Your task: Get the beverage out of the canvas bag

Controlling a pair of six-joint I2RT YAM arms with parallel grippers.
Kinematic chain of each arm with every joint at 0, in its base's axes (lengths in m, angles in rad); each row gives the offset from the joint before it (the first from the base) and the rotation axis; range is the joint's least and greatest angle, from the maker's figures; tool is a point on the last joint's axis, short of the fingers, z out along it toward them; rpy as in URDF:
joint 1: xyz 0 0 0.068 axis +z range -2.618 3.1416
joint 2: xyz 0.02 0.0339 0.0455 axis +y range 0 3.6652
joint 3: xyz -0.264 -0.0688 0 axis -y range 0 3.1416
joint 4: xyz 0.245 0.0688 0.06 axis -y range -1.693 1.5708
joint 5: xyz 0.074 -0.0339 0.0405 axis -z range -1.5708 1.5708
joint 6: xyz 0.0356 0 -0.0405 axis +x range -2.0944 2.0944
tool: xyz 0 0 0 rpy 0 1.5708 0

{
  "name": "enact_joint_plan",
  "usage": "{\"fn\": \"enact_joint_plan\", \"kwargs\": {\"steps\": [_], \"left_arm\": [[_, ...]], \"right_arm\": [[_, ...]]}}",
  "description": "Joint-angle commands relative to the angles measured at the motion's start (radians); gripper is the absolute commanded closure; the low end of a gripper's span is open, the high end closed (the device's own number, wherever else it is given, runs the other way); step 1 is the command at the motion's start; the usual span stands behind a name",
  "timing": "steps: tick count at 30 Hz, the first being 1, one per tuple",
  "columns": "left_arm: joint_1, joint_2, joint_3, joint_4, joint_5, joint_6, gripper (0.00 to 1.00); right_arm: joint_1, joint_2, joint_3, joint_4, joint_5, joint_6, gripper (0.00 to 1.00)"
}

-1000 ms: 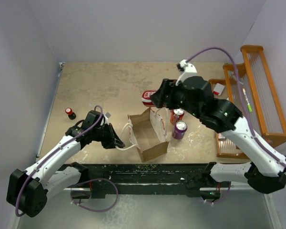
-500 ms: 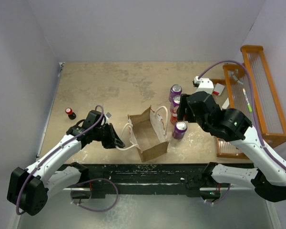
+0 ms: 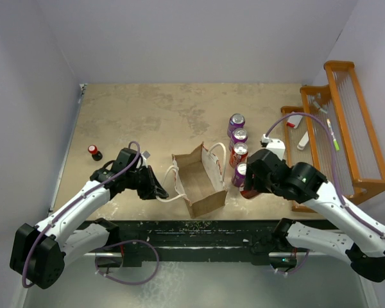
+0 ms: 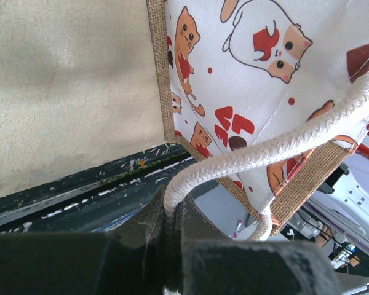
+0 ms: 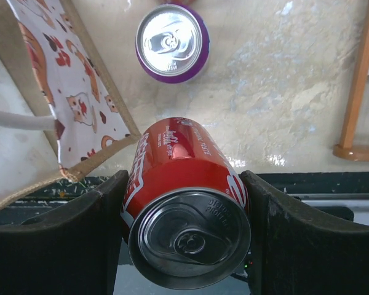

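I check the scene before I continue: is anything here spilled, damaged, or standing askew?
Nothing looks spilled or damaged. Only the canvas bag sits askew on the table, its rope handle pinched by the left gripper. The right gripper holds a red can.

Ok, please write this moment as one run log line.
left gripper: shut on white rope handle of tan canvas bag | right gripper: holding red drink can outside bag
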Motion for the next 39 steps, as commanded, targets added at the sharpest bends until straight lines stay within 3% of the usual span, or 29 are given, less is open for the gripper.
{"fn": "enact_joint_plan", "kwargs": {"steps": [1,10,14,22,30,39], "left_arm": [[0.002,-0.009,0.033,0.028,0.01,0.0,1.0],[0.001,-0.044,0.033,0.011,0.013,-0.017,1.0],[0.001,-0.06,0.03,-0.006,0.005,-0.017,1.0],[0.002,-0.068,0.028,-0.012,0.012,-0.022,1.0],[0.001,-0.059,0.032,-0.019,0.016,-0.016,1.0],[0.001,-0.052,0.042,-0.023,0.025,-0.005,0.84]], "right_arm": [[0.002,0.007,-0.054,0.14,0.006,0.057,1.0],[0.003,0.151,-0.22,0.253,0.028,0.185,1.0],[0.004,0.207,-0.232,0.271,0.095,0.158,1.0],[0.004,0.216,-0.306,0.351,0.104,0.193,0.97],[0.004,0.209,-0.358,0.367,0.096,0.2,0.71],[0.004,0.183,-0.375,0.392,0.061,0.19,0.52]]}}
